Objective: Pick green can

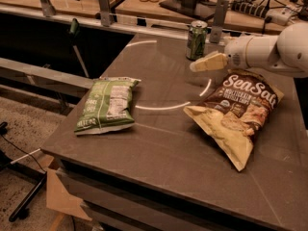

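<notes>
The green can (197,40) stands upright near the far edge of the dark table (159,143), a slim dark-green can with a silver top. My gripper (195,66) comes in from the right on a white arm (274,52). Its tan fingers point left and sit just in front of and below the can, close to it but apart from it. Nothing is in the gripper.
A flat green chip bag (107,105) lies at the table's left. A brown SeaSalt chip bag (238,112) lies at the right, under the arm. Metal posts (219,13) and a rail stand behind the can. Bottles and cables sit on the bench beyond.
</notes>
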Controlling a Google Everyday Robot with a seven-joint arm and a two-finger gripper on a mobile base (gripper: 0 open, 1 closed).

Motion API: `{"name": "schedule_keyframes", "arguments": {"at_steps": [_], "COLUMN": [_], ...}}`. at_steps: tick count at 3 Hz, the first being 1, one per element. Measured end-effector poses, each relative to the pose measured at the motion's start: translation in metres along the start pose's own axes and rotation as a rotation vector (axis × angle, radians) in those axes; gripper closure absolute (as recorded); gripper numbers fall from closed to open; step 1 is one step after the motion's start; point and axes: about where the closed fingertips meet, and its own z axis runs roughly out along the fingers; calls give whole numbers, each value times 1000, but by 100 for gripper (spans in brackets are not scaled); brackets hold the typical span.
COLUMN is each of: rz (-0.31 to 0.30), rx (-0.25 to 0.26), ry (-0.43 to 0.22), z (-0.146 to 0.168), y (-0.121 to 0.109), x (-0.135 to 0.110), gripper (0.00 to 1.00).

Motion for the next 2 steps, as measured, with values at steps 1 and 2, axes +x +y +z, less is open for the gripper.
{"name": "schedule_keyframes", "arguments": {"at_steps": [1, 2], "rz": [1, 13], "rx": [25, 39], "ry": [-66, -103], "z": [20, 36], "y": [-14, -16], "x": [-8, -15], "gripper": [0, 0]}}
